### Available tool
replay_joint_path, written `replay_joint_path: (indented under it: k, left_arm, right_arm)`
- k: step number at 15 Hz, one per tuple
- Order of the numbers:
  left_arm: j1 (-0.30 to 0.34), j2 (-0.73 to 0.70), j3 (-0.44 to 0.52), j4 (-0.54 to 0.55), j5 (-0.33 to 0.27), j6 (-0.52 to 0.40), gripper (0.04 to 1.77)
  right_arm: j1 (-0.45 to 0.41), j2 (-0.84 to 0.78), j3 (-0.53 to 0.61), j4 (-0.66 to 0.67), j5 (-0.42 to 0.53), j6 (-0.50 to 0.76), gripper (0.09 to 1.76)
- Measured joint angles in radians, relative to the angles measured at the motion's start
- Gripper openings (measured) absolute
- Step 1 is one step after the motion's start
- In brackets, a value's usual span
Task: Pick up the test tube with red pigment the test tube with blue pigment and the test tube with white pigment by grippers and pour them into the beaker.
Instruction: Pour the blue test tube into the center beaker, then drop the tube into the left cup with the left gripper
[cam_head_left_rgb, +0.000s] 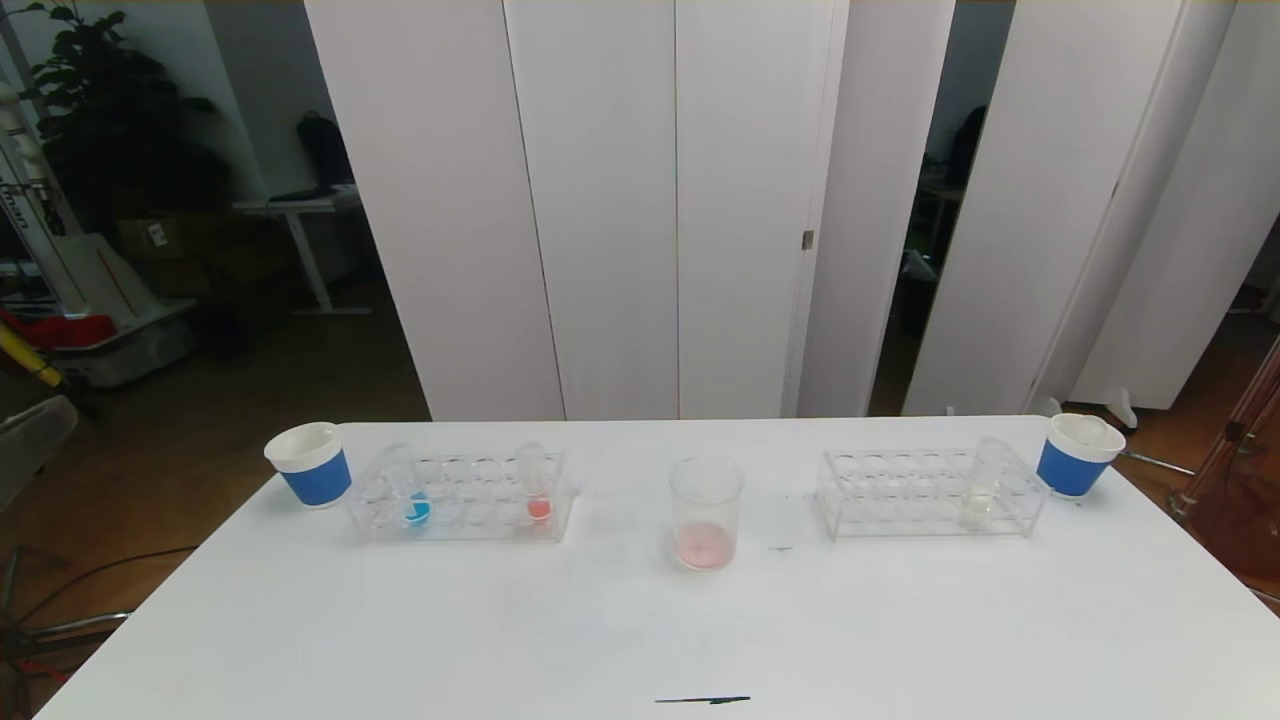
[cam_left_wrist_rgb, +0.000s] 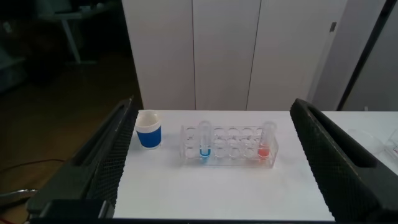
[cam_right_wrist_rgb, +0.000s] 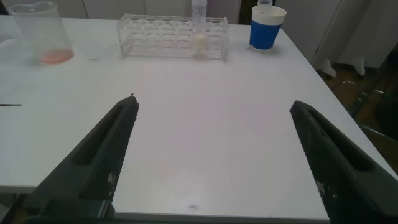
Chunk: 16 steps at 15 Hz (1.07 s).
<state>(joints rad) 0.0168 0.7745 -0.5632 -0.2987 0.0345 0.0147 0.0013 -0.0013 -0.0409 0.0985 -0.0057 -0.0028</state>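
A makeshift lab bench: test-tube racks (cam_head_left_rgb: 462, 496) and a beaker (cam_head_left_rgb: 706, 513) on a white table (cam_head_left_rgb: 640, 620), before folding partitions (cam_head_left_rgb: 620, 200).

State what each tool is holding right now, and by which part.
Nothing is held. The left tool and the right tool are both open and empty, back from the clear plastic racks on the white table.

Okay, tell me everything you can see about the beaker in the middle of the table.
The beaker is a clear cylinder, glass or plastic by its look, with a slightly flared rim. It stands upright and alone on the white table, between the two clear tube racks and touching neither. A shallow layer of pinkish-red liquid covers its bottom; the rest is empty. Nothing rests in or against it, and no gripper is near. The right wrist view shows it too, with the same reddish layer.
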Motion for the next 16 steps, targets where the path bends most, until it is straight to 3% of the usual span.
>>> replay_joint_path:
  k: [3, 8, 16]
  left_arm:
    - [0.007, 0.240, -0.026, -0.165, 0.017, 0.001, 1.75]
    - [-0.002, 0.561, 0.002, -0.348, 0.021, -0.002, 1.75]
    - [-0.049, 0.821, 0.123, -0.544, -0.004, -0.004, 1.75]
  right_arm:
    - [0.000, 0.000, 0.000, 0.001, 0.000, 0.000, 1.75]
    - [0.000, 0.000, 0.000, 0.000, 0.000, 0.000, 1.75]
    - [0.000, 0.000, 0.000, 0.000, 0.000, 0.000, 1.75]
